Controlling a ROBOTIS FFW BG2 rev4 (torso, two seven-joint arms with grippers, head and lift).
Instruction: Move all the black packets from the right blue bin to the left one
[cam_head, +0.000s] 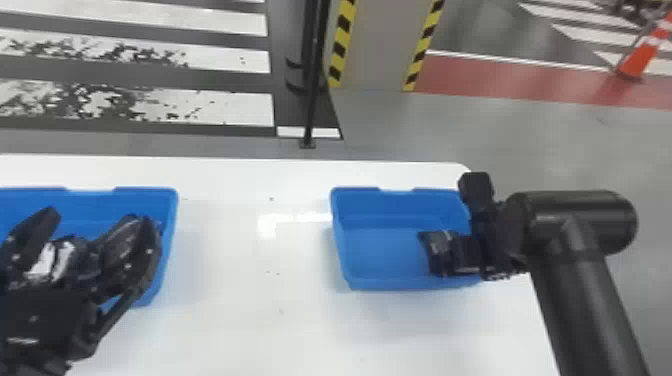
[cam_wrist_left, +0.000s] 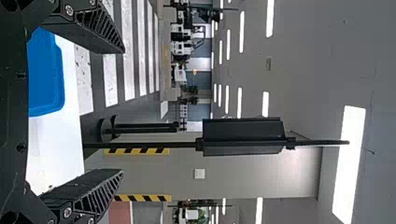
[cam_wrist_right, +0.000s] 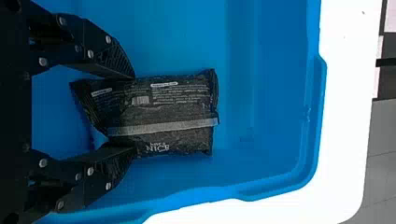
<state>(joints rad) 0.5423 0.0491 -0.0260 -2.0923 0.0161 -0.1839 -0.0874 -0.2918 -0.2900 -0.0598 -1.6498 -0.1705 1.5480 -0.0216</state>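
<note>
Right claw (cam_head: 461, 254) points down — closing on black packet (cam_wrist_right: 168, 109); left claw (cam_head: 96, 218) level — spread wide.

A crinkled black packet (cam_wrist_right: 163, 109) with a pale band is in the right blue bin (cam_head: 380, 250), more packets (cam_head: 75, 260) in the left bin (cam_head: 169, 250).

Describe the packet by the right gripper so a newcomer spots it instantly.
On the white table, find the right blue bin. In it, between the right gripper's fingers, is a black packet. A pale stripe and small print set it apart from the plain black fingers.
</note>
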